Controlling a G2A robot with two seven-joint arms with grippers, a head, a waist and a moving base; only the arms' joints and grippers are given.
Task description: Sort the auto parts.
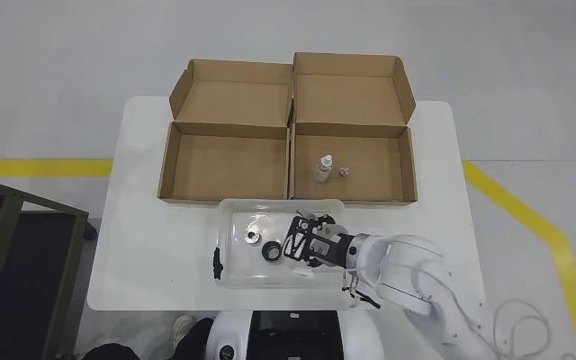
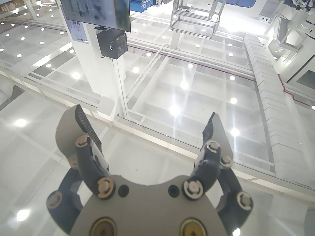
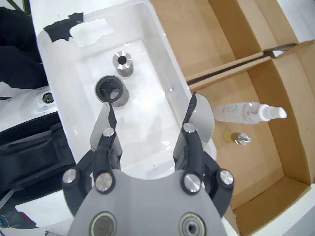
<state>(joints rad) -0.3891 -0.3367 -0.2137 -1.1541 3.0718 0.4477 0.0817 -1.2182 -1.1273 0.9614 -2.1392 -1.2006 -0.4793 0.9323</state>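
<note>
A clear plastic bin [image 1: 232, 270] [image 3: 162, 37] at the table's front holds two parts: a dark ring-shaped sleeve [image 1: 271, 253] [image 3: 112, 94] and a silver slotted cylinder [image 1: 251, 238] [image 3: 123, 63]. My right gripper [image 1: 297, 238] [image 3: 150, 110] hangs open and empty over the bin, just beside the dark sleeve. The right cardboard box [image 1: 396, 184] [image 3: 290, 133] holds a small spray bottle [image 1: 323, 167] [image 3: 242, 112] and a small brass-and-silver fitting [image 1: 345, 169] [image 3: 237, 138]. The left cardboard box [image 1: 225, 166] [image 3: 196, 25] has nothing in it. My left gripper [image 2: 147, 124] is open, empty, and pointed up at the ceiling.
Both boxes stand side by side behind the bin with lids folded back. Black tape and a white label [image 3: 81, 31] mark one end of the bin. White tabletop [image 1: 144, 243] lies bare to the left of the bin. A dark cart [image 1: 36, 261] stands off the table's left.
</note>
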